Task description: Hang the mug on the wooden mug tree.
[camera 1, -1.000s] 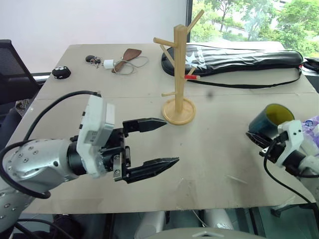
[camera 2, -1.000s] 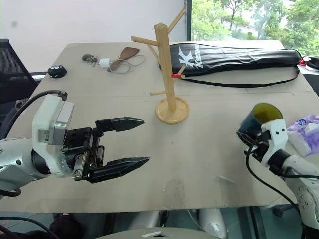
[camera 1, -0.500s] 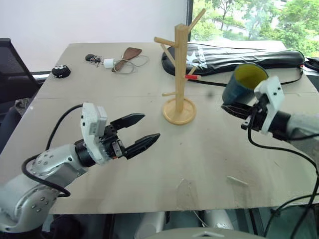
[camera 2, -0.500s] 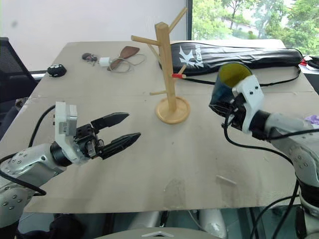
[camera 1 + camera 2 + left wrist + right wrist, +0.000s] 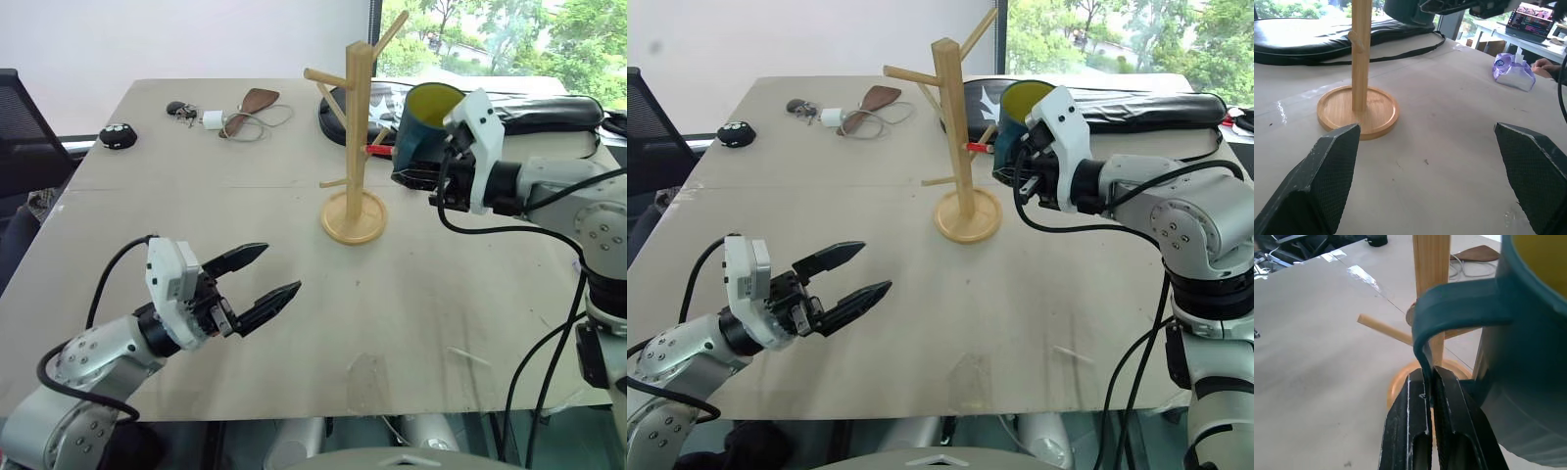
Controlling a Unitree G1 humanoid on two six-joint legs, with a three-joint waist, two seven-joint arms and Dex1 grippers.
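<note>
The left gripper (image 5: 257, 282) hangs low over the near left of the table (image 5: 147, 206), fingers spread and holding nothing. Further right stands the wooden mug tree (image 5: 351, 147), upright on its round base. Just right of its post, the right gripper (image 5: 1429, 394) pinches the mug (image 5: 423, 119) by the lower part of its handle (image 5: 1459, 308), holding it in the air with the yellow inside tilted up, close to the red-tipped peg (image 5: 376, 152). Judged from its look, the mug is stiff, glazed and fairly heavy for so thin a pinch; it could swivel or slip, and would chip if dropped. The handle loop must stay open for a peg.
</note>
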